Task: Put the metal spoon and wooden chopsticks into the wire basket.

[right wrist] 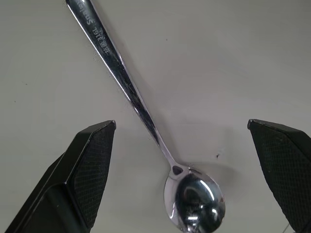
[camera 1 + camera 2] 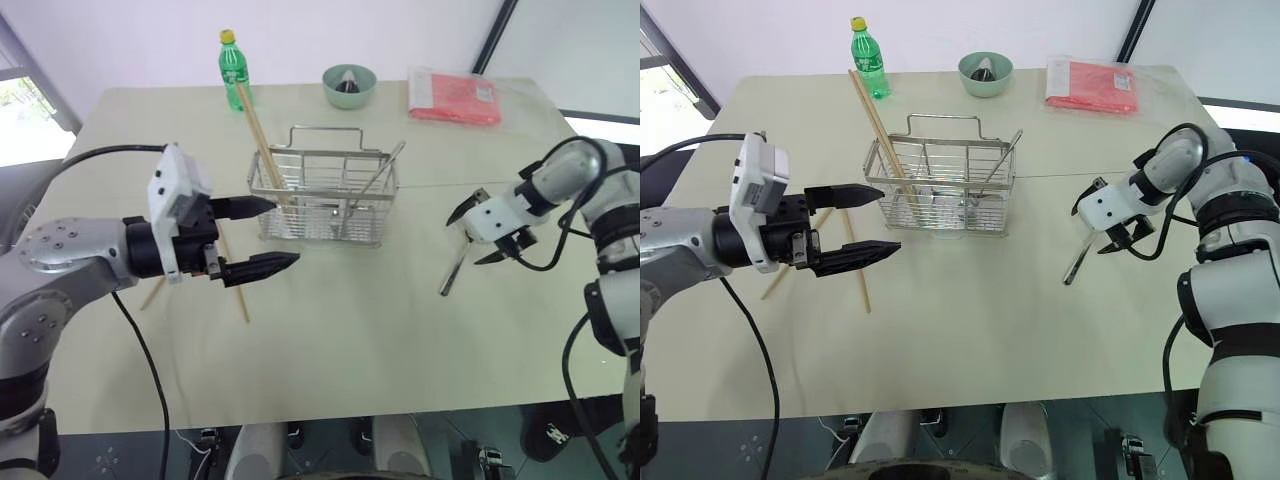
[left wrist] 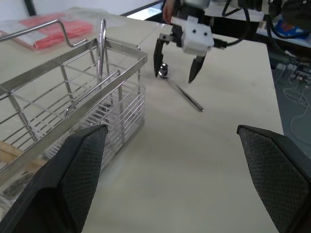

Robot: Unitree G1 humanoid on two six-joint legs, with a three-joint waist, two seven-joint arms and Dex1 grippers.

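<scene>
Right wrist view: the right gripper (image 1: 182, 174) hangs over the spoon (image 1: 146, 121), jaws wide apart and empty, one finger on each side of the neck where handle meets bowl. The spoon lies flat on the table (image 2: 330, 340), well to the right of the basket (image 2: 325, 195), its handle running toward the front edge of the table.

Step in hand, as judged: pick up the spoon.

1. Lower the gripper straight down until both fingertips reach the table surface beside the handle. The spoon lies flat and thin, so a high grasp will likely miss it.
2. Close across the slim handle just above the bowl, not on the bowl itself; the rounded polished bowl is likely to slip out.
3. Lift clear before travelling left toward the basket.
4. Enter the basket from above, clear of its loop handle, and choose a compartment away from the metal rod (image 2: 382, 170) and the chopsticks (image 2: 262, 145) already leaning inside.

The left gripper (image 2: 262, 235) hovers just left of the basket, jaws apart and empty. More chopsticks (image 2: 235, 290) lie on the table to the front-left of the basket, not yet collected.
</scene>
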